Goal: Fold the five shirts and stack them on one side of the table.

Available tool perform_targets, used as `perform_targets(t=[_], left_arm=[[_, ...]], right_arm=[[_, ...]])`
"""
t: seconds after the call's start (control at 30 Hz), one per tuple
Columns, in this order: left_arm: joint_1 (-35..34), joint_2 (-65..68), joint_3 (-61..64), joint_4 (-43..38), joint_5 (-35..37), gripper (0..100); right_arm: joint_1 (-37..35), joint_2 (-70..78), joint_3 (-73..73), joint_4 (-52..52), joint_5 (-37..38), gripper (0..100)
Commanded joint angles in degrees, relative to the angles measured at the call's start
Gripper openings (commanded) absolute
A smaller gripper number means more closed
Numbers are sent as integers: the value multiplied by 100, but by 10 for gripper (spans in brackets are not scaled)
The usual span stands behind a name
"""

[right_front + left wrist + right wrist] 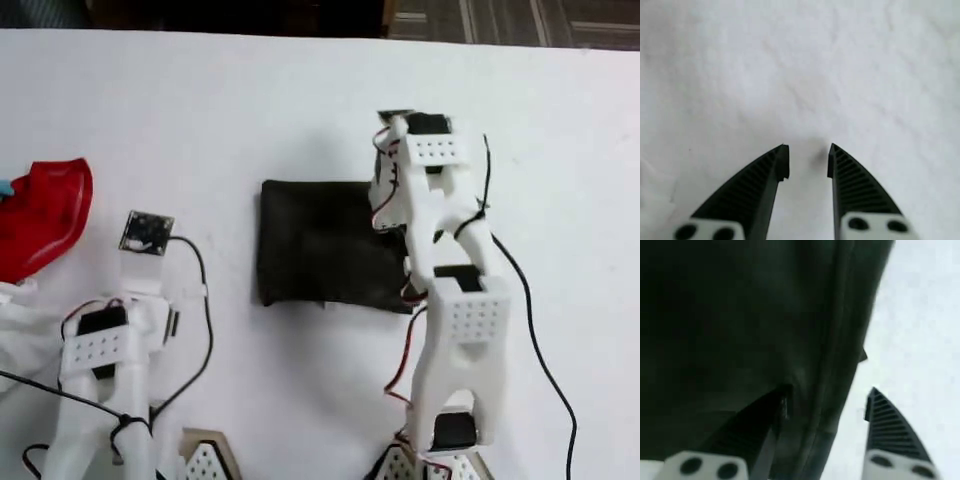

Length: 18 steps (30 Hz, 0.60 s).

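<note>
high view: a folded black shirt (325, 255) lies in the middle of the counter (200, 110). a red shirt (45, 215) sits at 9 o'clock by the edge. the right arm (445, 290) stretches over the black shirt's 3 o'clock side, and the left arm (105, 350) stands at 7 o'clock.

left wrist view: the left end effector (806, 160) has its fingers apart over a white surface.

right wrist view: the right end effector (825, 402) is spread wide across the black shirt's edge, one finger over the cloth, the other over bare counter.
</note>
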<state>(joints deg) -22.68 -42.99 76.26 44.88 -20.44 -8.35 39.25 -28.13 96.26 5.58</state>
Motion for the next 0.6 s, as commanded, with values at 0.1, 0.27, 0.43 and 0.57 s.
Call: perform_targets(t=[0.1,0.27,0.43,0.57], left_arm=[[-9,-88,4,-70,-26,151],[-9,-88,4,-70,-26,151],[-9,-88,4,-70,-26,151],[-9,-88,4,-70,-26,151]], right_arm=[[-171,796,-985,66,-44,280],[-295,1587,-1319,75,-53,240],[-365,2035,-1670,286,-53,191],[-330,2105,-1873,453,9,47]])
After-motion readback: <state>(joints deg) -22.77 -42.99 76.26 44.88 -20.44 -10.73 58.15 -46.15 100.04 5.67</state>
